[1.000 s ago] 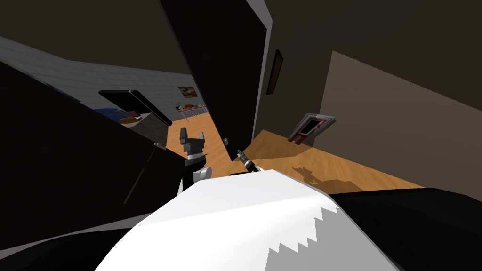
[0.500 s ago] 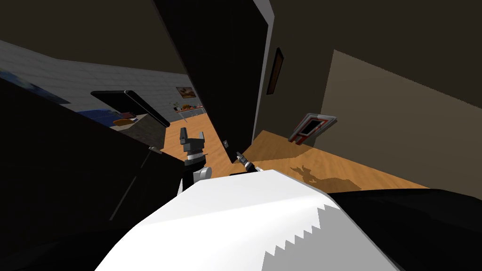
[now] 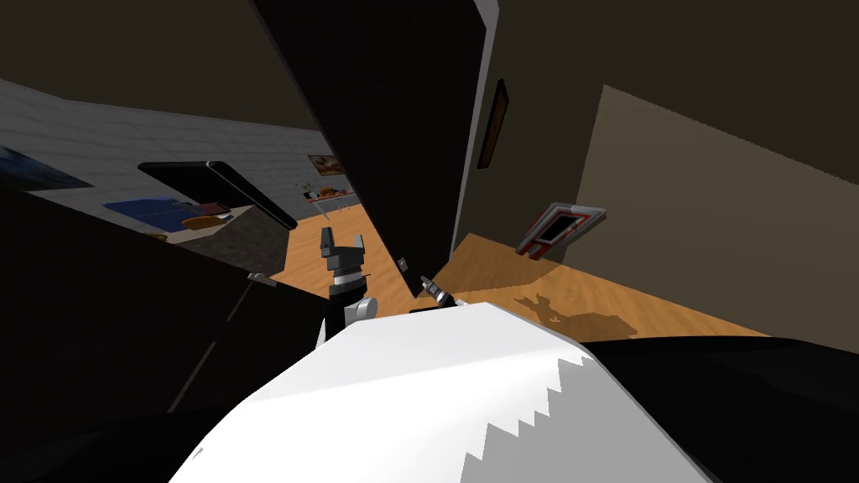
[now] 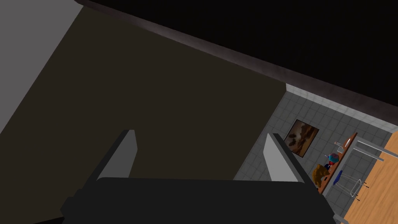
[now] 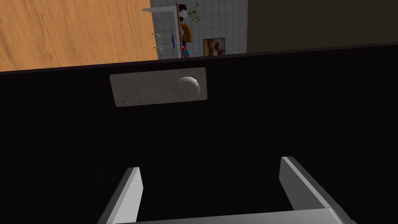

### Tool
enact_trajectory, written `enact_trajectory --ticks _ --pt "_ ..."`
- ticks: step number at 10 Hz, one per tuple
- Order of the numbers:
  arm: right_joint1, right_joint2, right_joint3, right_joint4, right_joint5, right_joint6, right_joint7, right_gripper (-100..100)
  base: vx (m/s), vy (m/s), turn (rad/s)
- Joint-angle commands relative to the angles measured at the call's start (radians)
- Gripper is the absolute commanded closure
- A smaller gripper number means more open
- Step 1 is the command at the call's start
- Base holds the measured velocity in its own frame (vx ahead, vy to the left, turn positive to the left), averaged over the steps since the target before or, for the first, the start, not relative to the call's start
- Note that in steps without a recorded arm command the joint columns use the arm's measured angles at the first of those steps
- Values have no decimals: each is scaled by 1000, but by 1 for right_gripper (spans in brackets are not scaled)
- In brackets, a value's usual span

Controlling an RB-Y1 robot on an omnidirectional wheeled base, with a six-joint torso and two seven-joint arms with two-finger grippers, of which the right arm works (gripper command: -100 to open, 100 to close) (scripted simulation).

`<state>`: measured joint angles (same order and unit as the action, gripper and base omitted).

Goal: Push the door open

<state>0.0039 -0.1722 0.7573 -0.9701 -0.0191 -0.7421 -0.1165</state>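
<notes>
I've got the right tool (image 5: 210, 165) open and empty, pointed at the flat black door (image 5: 241, 128) from close up. The door's grey plate with a round knob (image 5: 189, 86) sits ahead of the tool, near the door's free edge. The door stands ajar ahead of me, and the left tool (image 4: 201, 134) is open too, raised near that edge.

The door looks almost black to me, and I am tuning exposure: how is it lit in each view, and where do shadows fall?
Head view: the door is near black, walls splay with the wide lens, and a ragged shadow lies on the wood floor. Right wrist view: door face dark; only its pale knob plate catches light.
</notes>
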Motion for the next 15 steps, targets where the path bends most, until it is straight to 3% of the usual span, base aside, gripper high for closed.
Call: enact_trajectory --ticks 1,4,11,14,15 --pt "-13 2 9 29 0 -7 -1 -100 124 30 -18" --pt "-20 10 7 44 0 -6 1 -100 74 51 12" --pt "-35 43 -19 77 0 4 9 -100 145 135 35" --pt "-36 47 -22 78 0 7 10 -100 121 101 16" --pt "-36 47 -22 78 0 7 10 100 -15 -6 -3"
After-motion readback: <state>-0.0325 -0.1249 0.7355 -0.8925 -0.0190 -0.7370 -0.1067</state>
